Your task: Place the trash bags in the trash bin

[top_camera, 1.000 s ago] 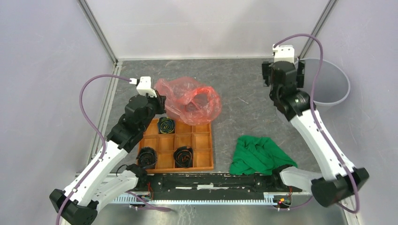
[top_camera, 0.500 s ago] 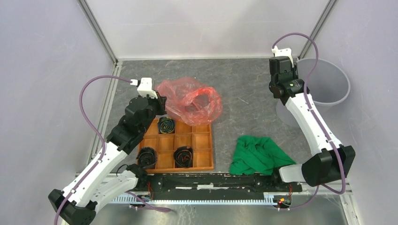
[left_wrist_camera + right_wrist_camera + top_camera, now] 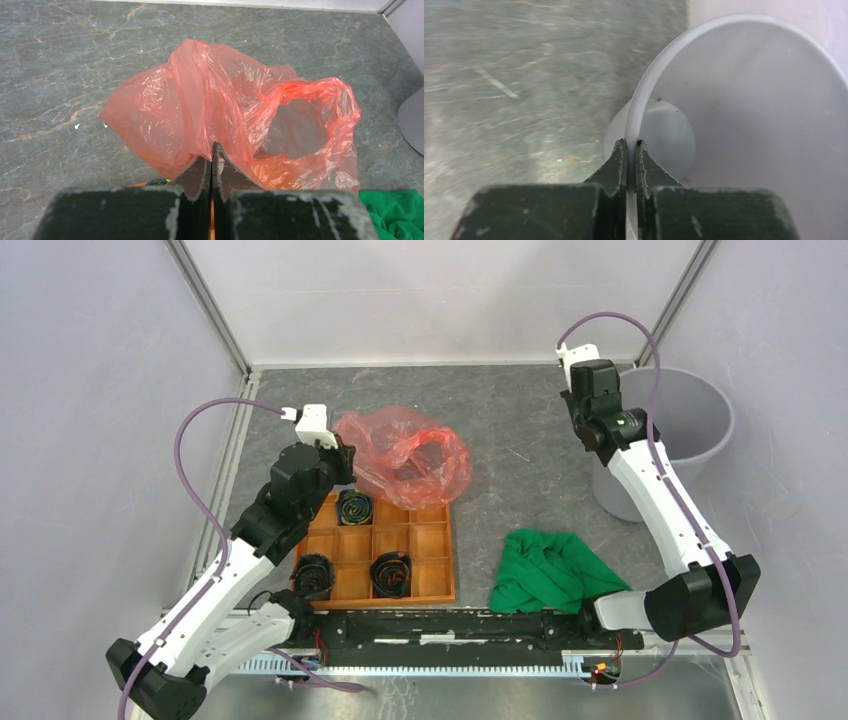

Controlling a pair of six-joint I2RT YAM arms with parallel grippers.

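Top external: red trash bag (image 3: 405, 455) sits at 9 o'clock of grey trash bin (image 3: 690, 410), well apart, bag long axis approx 9–3. L gripper (image 3: 212, 150) is pinched tight on the bag's near film edge. R gripper (image 3: 631, 145) is clamped across the bin rim, bag side. L side has the bag, so nxt move prob needs a carry twd 3 o'clock, up over the rim.

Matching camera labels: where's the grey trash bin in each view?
Top external: trash bin at the far right, beside the right arm's wrist.
Left wrist: only a grey sliver at the right edge, probably the bin.
Right wrist: fills the right half; right gripper pinches its rim.
Shared landmark: green cloth, bottom-right corner in left wrist; absent from right wrist.
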